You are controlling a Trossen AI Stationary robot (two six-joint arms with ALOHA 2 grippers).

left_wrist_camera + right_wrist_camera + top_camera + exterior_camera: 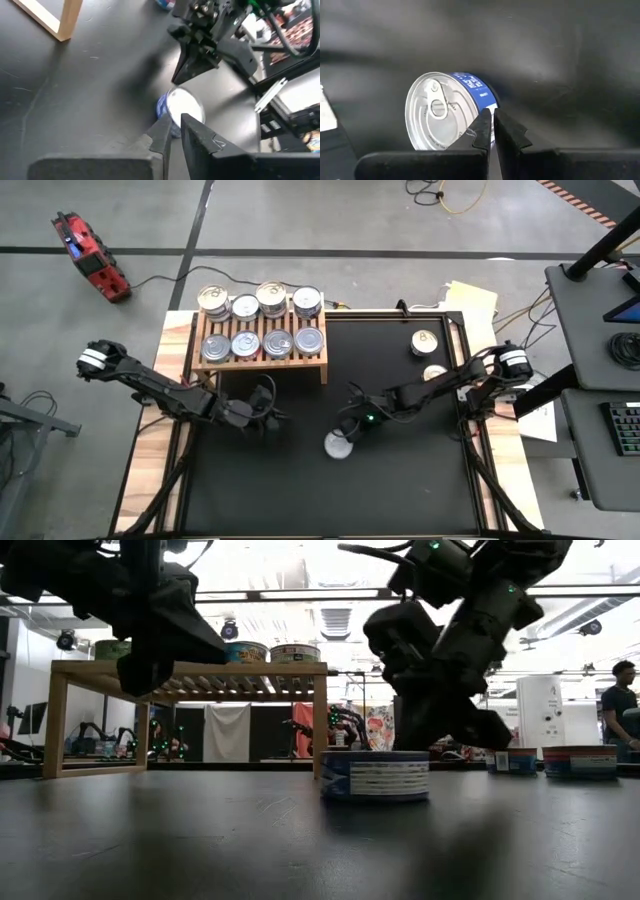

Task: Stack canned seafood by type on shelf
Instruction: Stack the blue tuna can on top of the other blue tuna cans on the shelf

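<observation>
One canned seafood tin point(338, 445), silver pull-tab lid up and blue label around its side, stands on its base on the black mat point(400, 490), right of centre. My right gripper point(350, 428) is shut. It slants down over the tin's far edge with its tips point(177, 79) just above the lid point(440, 112), apart from it. My left gripper point(268, 420) is shut and hovers left of the tin, pointing toward it point(184, 106). The light-wood shelf point(262, 363) stands at the mat's far left. Several tins point(262, 320) sit on its slatted top in two rows.
Two more tins point(427, 341) point(435, 372) stand on the mat's far right. The shelf's legs point(320, 720) rise left of the lone tin point(375, 776). A person point(620, 700) stands beyond the table's right side. A red tool point(88, 255) lies on the floor.
</observation>
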